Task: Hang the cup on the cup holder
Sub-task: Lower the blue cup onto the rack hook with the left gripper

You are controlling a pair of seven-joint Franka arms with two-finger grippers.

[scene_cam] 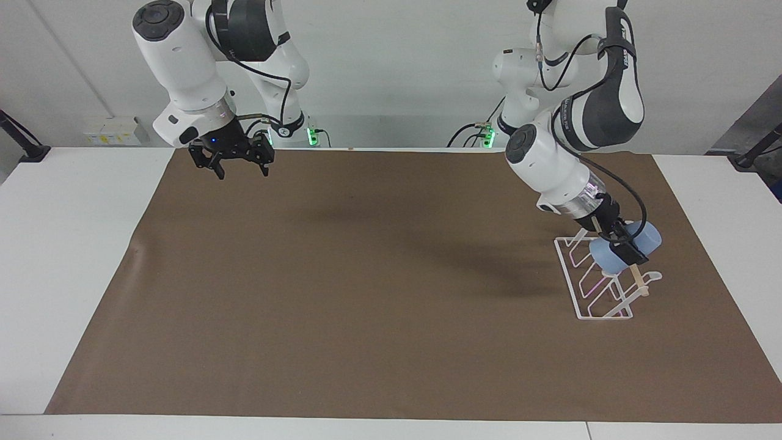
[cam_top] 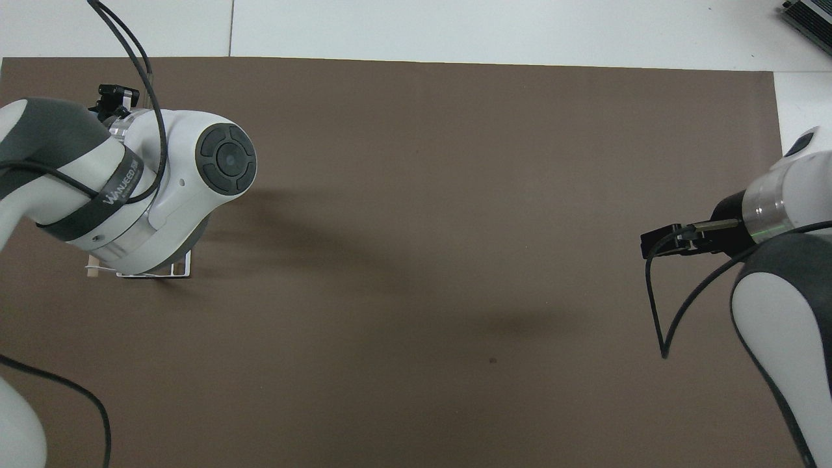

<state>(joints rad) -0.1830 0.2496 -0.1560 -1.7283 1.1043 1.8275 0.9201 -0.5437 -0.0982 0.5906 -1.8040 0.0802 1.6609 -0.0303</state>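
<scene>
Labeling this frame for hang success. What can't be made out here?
- Overhead view: the cup and most of the cup holder are hidden under the left arm; only a base corner and the rod's tip show.
- Facing view: whether the cup already sits over a prong of the cup holder; the left end effector covers that spot.
- Overhead view: the right end effector shows side-on; finger gap unreadable there.

A small light-blue plastic cup (scene_cam: 624, 249), lying tilted on its side, is gripped by the left end effector (scene_cam: 627, 247) over a white wire cup holder with a wooden rod (scene_cam: 602, 278) on the brown-covered desk (scene_cam: 366, 293). The right end effector (scene_cam: 230, 157) waits, fingers parted, over the desk's edge nearest the robots.
</scene>
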